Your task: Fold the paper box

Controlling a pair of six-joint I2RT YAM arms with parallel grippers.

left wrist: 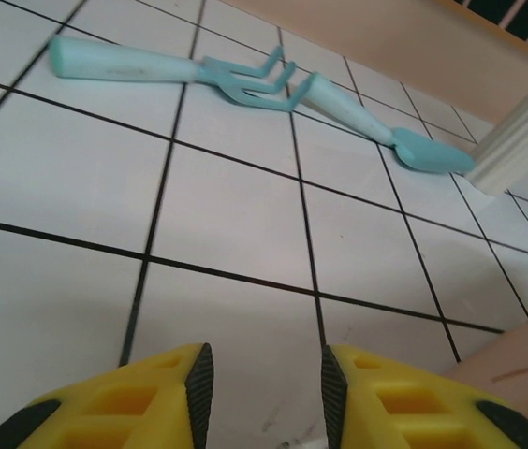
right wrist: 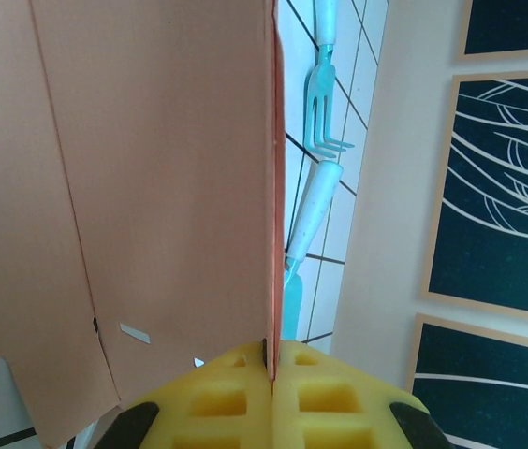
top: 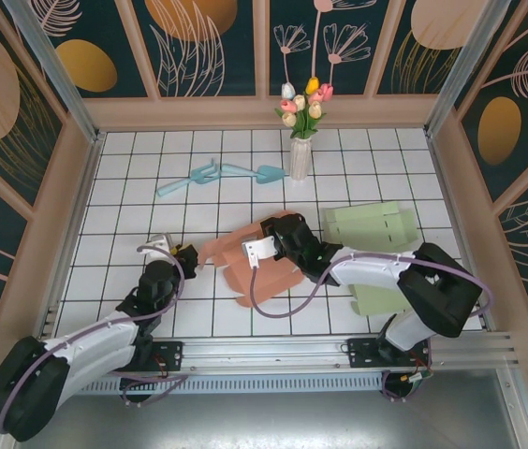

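Note:
The paper box is a flat salmon-pink cardboard blank lying mid-table. My right gripper is shut on its far edge and lifts that flap. In the right wrist view the thin edge of the paper box runs straight into the closed right gripper. My left gripper sits low at the box's left edge. Seen from the left wrist, the left gripper is open over bare tile with nothing between its pads, and a corner of the paper box shows at the lower right.
A teal garden fork and trowel lie at the back, next to a white vase of tulips. A pale green cardboard blank lies on the right. Wooden walls ring the tiled table.

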